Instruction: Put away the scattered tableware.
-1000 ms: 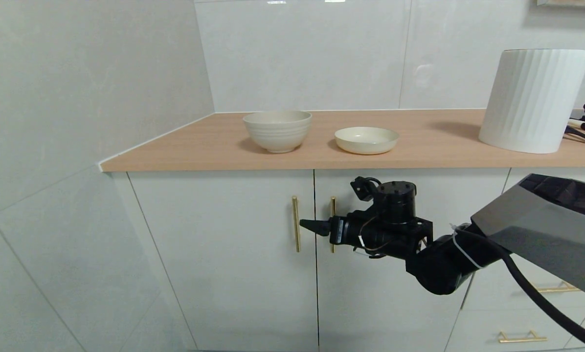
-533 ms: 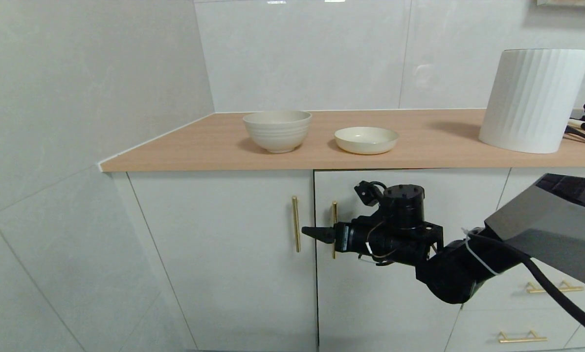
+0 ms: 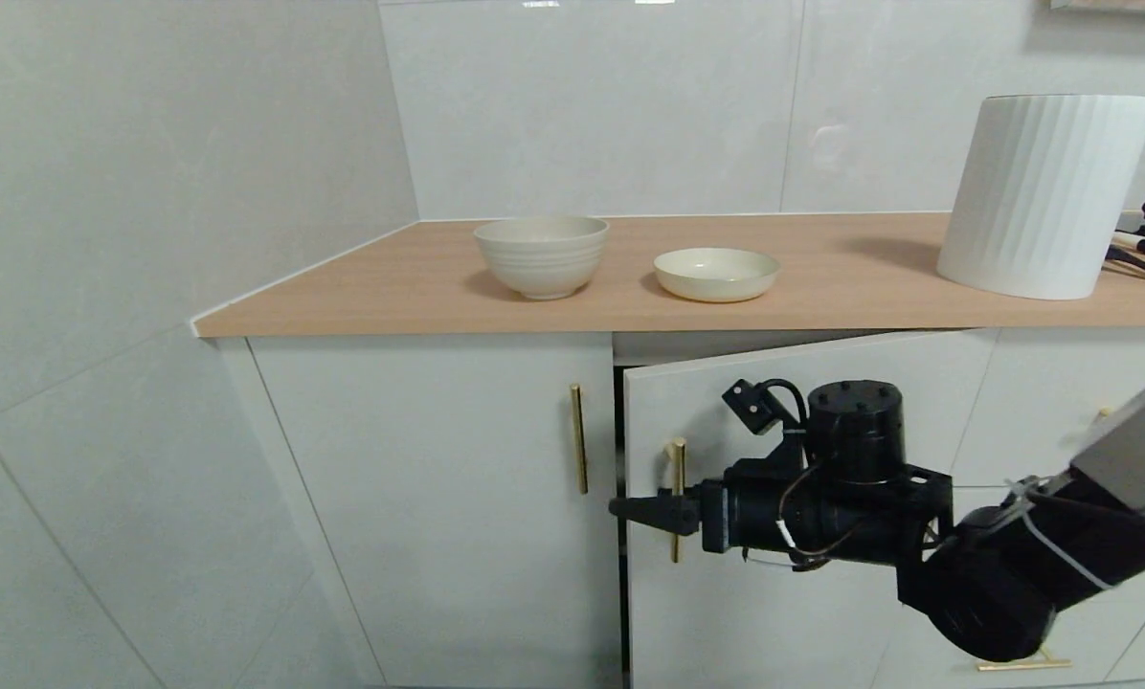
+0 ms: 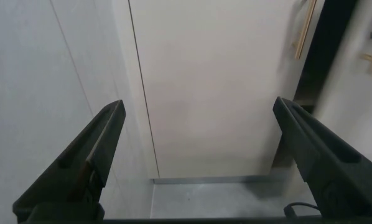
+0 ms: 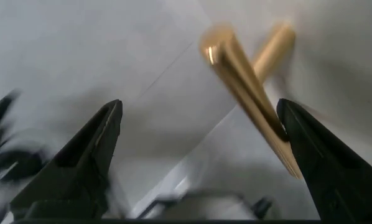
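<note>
Door [image 3: 726,402] swung ajar; right pincer [image 3: 635,507] apart around handle [image 3: 676,459]; left pincer [image 4: 198,104] apart; bowl [image 3: 542,254] nine o'clock of plate [image 3: 716,273].

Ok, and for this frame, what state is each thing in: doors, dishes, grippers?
Right cabinet door: ajar, handle side swung out.
Left cabinet door: shut.
Right gripper: open, gold handle between its fingers.
Left gripper: open, empty, low before the left door.
Bowl: upright on the countertop.
Shallow dish: upright, empty, apart from the bowl.
White ribbed container: upright on the countertop.
</note>
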`<state>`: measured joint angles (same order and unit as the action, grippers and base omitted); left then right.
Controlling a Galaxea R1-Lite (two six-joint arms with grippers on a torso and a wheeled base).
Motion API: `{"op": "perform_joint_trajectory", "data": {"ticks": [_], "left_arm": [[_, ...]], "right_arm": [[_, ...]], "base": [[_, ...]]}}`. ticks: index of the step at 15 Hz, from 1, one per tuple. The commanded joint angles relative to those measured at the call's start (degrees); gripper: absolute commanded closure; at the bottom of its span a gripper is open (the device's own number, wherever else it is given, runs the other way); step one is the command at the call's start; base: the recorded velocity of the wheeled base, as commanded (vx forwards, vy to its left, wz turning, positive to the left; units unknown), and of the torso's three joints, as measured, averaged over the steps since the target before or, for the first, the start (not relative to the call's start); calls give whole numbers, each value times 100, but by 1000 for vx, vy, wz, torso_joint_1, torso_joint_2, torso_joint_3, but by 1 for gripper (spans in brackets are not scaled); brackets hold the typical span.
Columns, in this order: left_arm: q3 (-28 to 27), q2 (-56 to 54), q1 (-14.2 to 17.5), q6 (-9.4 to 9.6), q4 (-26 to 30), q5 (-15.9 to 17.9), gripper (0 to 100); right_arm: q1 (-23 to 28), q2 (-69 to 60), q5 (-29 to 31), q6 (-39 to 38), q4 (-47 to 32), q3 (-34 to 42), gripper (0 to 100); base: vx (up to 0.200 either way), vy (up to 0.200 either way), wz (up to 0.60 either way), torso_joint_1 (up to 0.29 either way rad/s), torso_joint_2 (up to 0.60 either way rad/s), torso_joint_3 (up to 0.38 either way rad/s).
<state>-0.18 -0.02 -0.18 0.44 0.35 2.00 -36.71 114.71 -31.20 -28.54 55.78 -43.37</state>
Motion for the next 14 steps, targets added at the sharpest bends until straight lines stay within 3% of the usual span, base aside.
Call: {"op": "perform_joint_trajectory", "data": {"ticks": [1,9,10,12,14], "left_arm": [[1,2,1,0,0,2,0],[-34,2,1,18,-53,20,0],[-254,2,1,26,-114,187,0],[-1379,512,-140,-35,237,1303,0],[-2487,1655,-245,-378,597,2243,0]], "right_arm": [[-38,-722,-352,15,20,602,0],[-47,-828,-343,15,627,1252,0],[-47,-837,-343,15,627,1252,0],[-47,-828,-343,6,627,1261,0],[-56,-837,-343,6,627,1288,0]], "base": [[0,0,0,0,0,0],[0,0,0,0,0,0],[0,0,0,0,0,0],[0,0,0,0,0,0],[0,0,0,0,0,0]]}}
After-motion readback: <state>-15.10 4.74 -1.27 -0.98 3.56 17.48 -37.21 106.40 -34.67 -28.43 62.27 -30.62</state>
